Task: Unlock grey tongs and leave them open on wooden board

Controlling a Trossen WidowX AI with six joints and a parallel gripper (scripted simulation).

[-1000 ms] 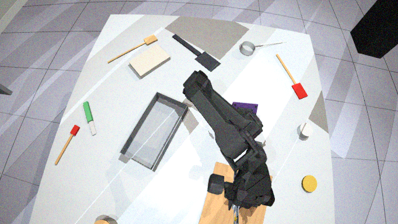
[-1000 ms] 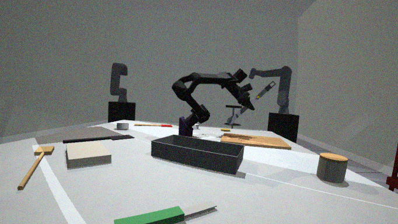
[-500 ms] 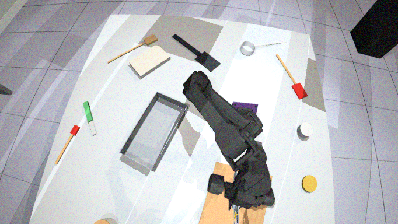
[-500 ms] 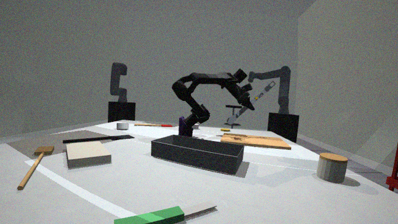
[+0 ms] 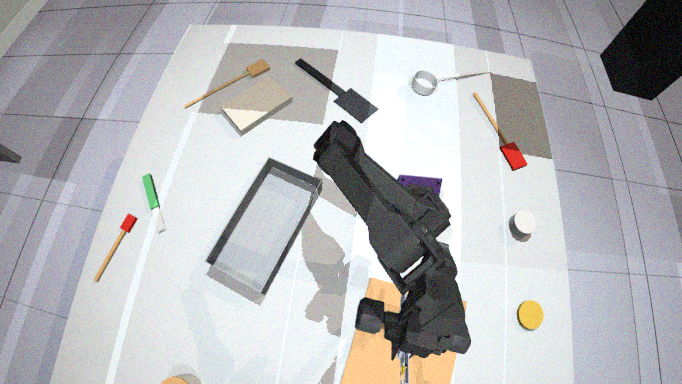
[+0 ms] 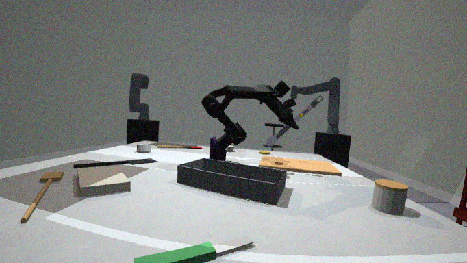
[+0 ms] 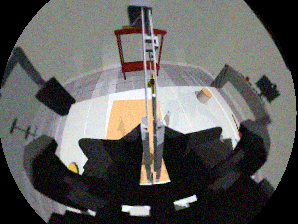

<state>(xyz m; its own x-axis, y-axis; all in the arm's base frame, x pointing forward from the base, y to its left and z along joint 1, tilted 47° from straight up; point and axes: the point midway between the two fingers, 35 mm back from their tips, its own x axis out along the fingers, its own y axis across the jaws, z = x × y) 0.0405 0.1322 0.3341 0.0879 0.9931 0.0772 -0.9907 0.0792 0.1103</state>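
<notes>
My gripper (image 6: pixel 292 123) (image 7: pixel 148 124) is shut on the grey tongs (image 6: pixel 309 107) (image 7: pixel 149 63) (image 5: pixel 404 367) and holds them high above the wooden board (image 5: pixel 370 357) (image 6: pixel 308 166) (image 7: pixel 120 119). In the exterior view the tongs slant up and away from the fingers. Their two arms lie close together and carry a small yellow mark. The arm hides most of the gripper in the top view. The dark roasting tin (image 5: pixel 215 250) (image 6: pixel 233 183) stands empty left of the board.
A green-handled knife (image 5: pixel 150 192) (image 6: pixel 178 255), two red spatulas (image 5: pixel 512 155) (image 5: pixel 127 223), a black spatula (image 5: pixel 355 104), a wooden mallet (image 5: pixel 257 67) (image 6: pixel 51 176), a block (image 5: pixel 257 102) (image 6: pixel 103 181), a lidded cylinder (image 6: pixel 389 196), a white cylinder (image 5: pixel 523 222) and a yellow disc (image 5: pixel 530 315) lie around.
</notes>
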